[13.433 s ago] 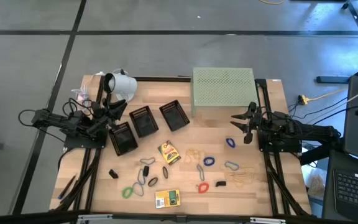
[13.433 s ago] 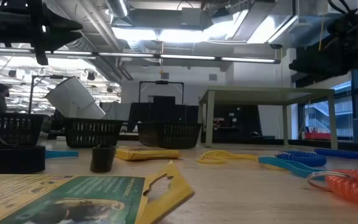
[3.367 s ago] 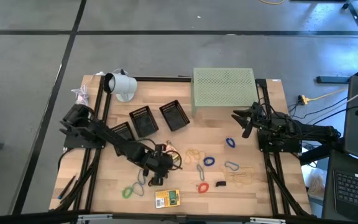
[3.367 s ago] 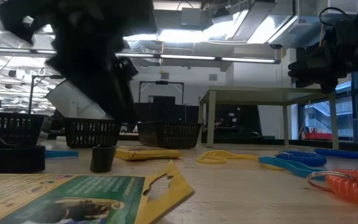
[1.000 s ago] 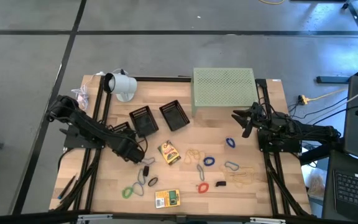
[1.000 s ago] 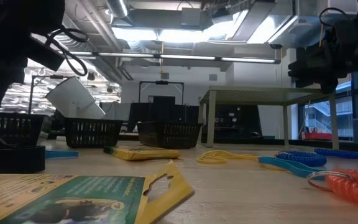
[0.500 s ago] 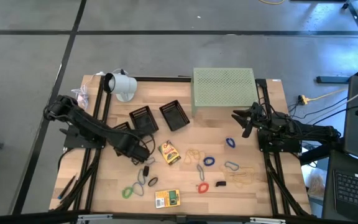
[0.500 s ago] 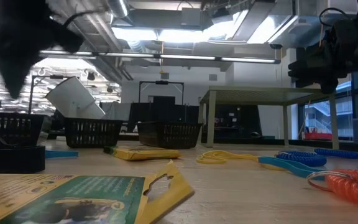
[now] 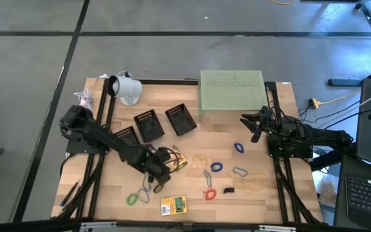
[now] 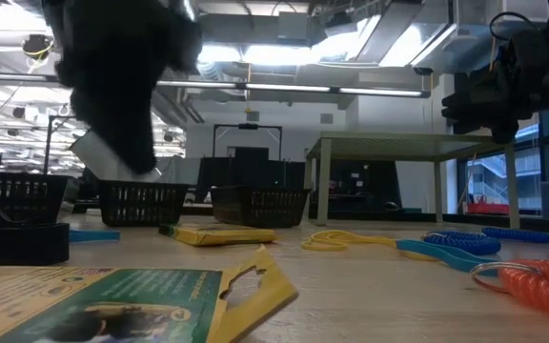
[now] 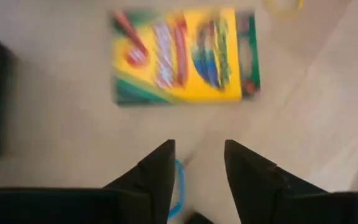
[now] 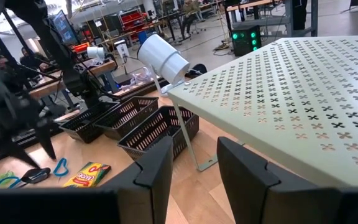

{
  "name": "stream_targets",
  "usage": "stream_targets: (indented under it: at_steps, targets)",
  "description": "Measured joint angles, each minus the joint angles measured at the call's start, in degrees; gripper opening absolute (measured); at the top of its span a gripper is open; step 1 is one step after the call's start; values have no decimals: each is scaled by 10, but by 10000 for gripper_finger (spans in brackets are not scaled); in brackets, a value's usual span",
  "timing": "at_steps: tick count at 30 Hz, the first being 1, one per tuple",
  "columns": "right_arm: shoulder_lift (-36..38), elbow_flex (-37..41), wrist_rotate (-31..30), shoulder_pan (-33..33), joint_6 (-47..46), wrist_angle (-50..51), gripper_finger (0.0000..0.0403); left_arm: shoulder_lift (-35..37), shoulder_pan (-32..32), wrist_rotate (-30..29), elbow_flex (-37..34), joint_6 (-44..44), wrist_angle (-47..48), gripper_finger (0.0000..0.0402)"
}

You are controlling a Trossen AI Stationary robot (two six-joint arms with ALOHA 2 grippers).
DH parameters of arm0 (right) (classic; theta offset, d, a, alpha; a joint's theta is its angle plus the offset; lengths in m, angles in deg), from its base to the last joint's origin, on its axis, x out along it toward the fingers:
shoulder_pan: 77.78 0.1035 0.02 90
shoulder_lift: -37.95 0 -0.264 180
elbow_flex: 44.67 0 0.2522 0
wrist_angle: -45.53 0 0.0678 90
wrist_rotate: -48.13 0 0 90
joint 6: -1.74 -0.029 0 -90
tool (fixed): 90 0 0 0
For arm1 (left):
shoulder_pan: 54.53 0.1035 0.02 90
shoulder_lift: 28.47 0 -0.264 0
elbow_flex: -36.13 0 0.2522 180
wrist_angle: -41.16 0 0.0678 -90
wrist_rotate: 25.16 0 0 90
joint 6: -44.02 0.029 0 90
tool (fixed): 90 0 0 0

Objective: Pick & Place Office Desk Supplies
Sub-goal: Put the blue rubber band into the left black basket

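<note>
Three black baskets (image 9: 150, 125) stood in a row on the wood table (image 9: 272, 196), w/ rubber bands (image 9: 216, 167) and two yellow packets (image 9: 173, 205) loose in front. Left gripper (image 9: 165, 166) hung over one packet (image 11: 185, 54), fingers apart, holding nothing. Right gripper (image 9: 254, 125) waited near the green stand (image 9: 231, 92), fingers apart. Behind was a workshop w/ benches.

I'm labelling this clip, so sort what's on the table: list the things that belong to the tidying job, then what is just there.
Job:
yellow packet near the left hand
second yellow packet
blue bands
green band
red band
tan bands
three black baskets

Just there:
pale green perforated stand
white cup
right hand, waiting beside the stand
</note>
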Motion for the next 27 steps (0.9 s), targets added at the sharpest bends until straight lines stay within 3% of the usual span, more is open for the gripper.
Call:
stream_targets:
  at_steps: [4, 8, 18, 27]
  targets:
    - [0, 0, 0, 0, 0, 0, 131, -44, 3, 56, 0, 32, -7, 163]
    - [0, 0, 0, 0, 0, 0, 131, -70, 9, 55, 0, 72, -3, 182]
    - [0, 0, 0, 0, -9, 0, 131, -48, 24, 86, -2, 88, 7, 186]
    - [0, 0, 0, 0, -9, 0, 131, -46, 27, 74, -1, 68, 64, 185]
